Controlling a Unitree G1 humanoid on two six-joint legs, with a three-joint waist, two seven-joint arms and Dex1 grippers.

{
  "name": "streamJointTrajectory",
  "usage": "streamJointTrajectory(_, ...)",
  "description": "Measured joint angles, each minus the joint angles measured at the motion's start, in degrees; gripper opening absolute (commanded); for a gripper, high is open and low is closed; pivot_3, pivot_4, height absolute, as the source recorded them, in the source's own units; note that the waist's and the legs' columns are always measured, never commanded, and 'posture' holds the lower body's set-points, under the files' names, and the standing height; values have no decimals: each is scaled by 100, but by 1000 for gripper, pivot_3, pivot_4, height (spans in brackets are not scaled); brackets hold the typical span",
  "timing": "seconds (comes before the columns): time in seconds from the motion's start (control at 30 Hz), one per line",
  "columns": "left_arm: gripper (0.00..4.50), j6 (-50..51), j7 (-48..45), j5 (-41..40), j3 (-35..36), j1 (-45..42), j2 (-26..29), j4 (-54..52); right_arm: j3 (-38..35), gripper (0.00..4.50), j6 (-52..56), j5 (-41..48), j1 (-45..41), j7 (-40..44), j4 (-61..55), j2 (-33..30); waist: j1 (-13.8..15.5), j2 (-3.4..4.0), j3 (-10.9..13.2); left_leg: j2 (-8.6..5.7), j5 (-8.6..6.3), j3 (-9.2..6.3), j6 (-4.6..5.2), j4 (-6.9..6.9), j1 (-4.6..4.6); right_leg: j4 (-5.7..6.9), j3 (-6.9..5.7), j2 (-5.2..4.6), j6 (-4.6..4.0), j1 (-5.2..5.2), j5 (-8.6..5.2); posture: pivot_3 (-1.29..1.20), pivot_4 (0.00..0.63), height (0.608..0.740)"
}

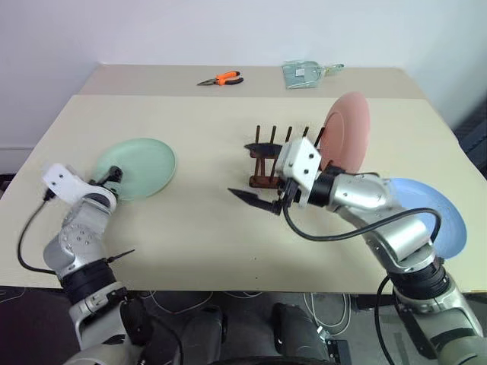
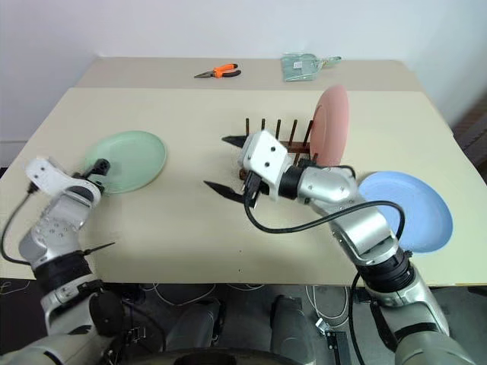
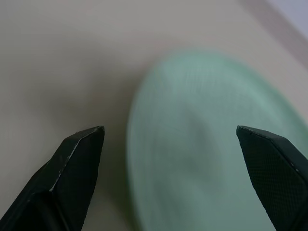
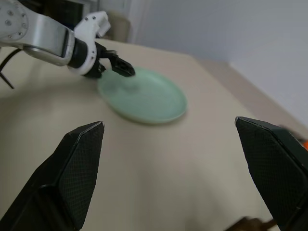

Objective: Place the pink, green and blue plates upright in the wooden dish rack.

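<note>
The mint green plate [image 1: 141, 167] lies flat on the table's left side. My left gripper [image 1: 112, 175] hovers at its near left rim, open, and in the left wrist view the green plate [image 3: 207, 149] sits ahead between the spread fingers [image 3: 79, 163]. Upright at the right end of the dark wooden dish rack [image 1: 268, 156] stands the pink plate [image 1: 347, 129]. Flat at the right, the blue plate [image 1: 437, 220] is partly hidden by my right arm. In front of the rack, my right gripper [image 1: 255, 173] points left, open and holding nothing.
Orange-handled pliers [image 1: 222, 78] and a clear packet [image 1: 304, 74] lie on the far table strip. A black cable [image 1: 335, 232] loops under my right forearm. Bare tabletop [image 1: 198, 220] spans the space between the green plate and the rack.
</note>
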Motion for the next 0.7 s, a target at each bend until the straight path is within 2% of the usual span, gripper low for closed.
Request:
streamJointTrajectory(0.1,2101,62,267,-484,302,-15,-191,-30,3,4500,-33,-191,40,-17,75,55,-3,0,0,1,3,0,-5,-3,2,5,-1,2,-1,-3,0,0,150,740)
streamJointTrajectory(0.23,35,153,214,-748,182,-15,-213,21,-59,4500,51,-223,40,-5,74,116,5,-4,2,-1,3,-1,-6,0,-2,3,-1,3,-2,-2,1,0,150,740)
streamJointTrajectory(0.37,35,-274,-648,-513,-748,-34,37,-169,-129,4500,-8,-453,38,91,74,-60,8,-13,7,-2,4,1,-7,-1,-6,1,-4,3,-7,-4,3,0,150,740)
streamJointTrajectory(0.53,35,-846,-1783,-212,-2159,-624,209,-948,354,4500,-972,-1824,-209,-95,495,-124,-10,-15,8,0,4,9,-8,-7,-3,-4,0,3,-8,-3,4,0,150,740)
streamJointTrajectory(0.7,35,-754,-2258,-91,-3161,-705,251,-1354,655,4500,-1796,-3063,-709,-651,1394,130,-155,-12,7,4,5,17,-8,-12,1,-1,9,6,-9,-10,4,0,150,740)
